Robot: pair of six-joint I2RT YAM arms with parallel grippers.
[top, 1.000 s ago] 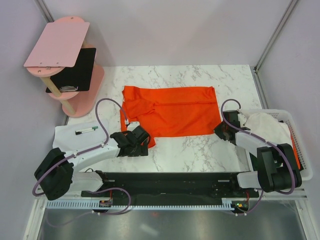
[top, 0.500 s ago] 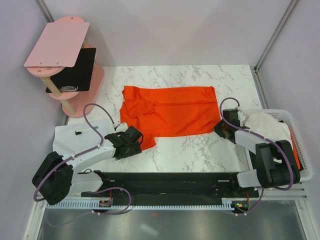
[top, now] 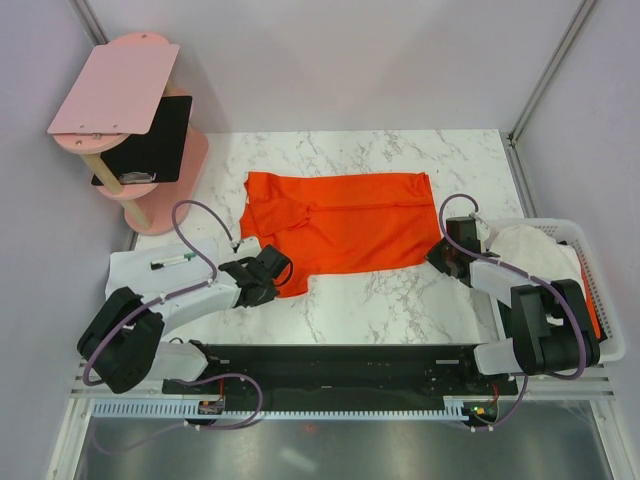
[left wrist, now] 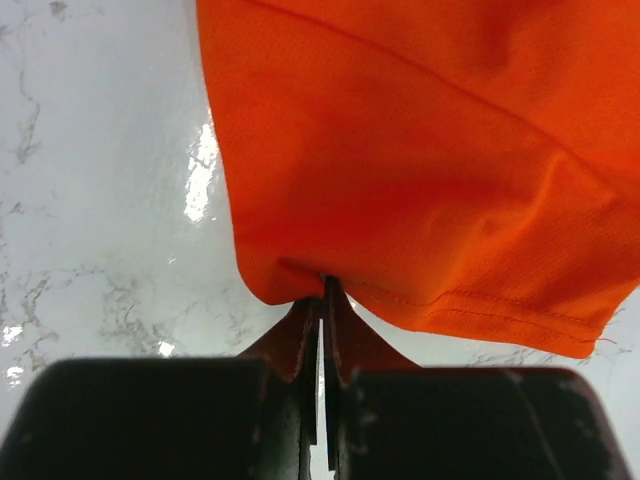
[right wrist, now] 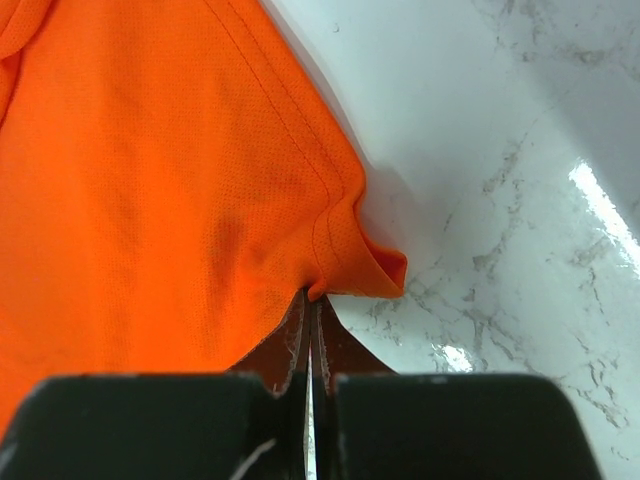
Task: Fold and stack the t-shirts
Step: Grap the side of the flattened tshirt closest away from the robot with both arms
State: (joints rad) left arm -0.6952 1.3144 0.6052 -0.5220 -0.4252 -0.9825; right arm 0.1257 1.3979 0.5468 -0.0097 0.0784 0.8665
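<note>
**Operator:** What am I holding, and where is the shirt?

**Coach:** The orange-red t-shirt (top: 340, 215) lies spread on the marble surface (top: 400, 300). Your left end effector (left wrist: 322, 290) is pinched tight on its near left flap, likely a sleeve. Your right end effector (right wrist: 312, 298) is clamped on the near right hem corner.

**Operator:** How do I fold cleanly?

**Coach:** I'd lift both corners together, only enough to clear the surface. Carry them toward the far edge at one pace with the cloth taut between your arms. Match edge to edge before you release.
</note>
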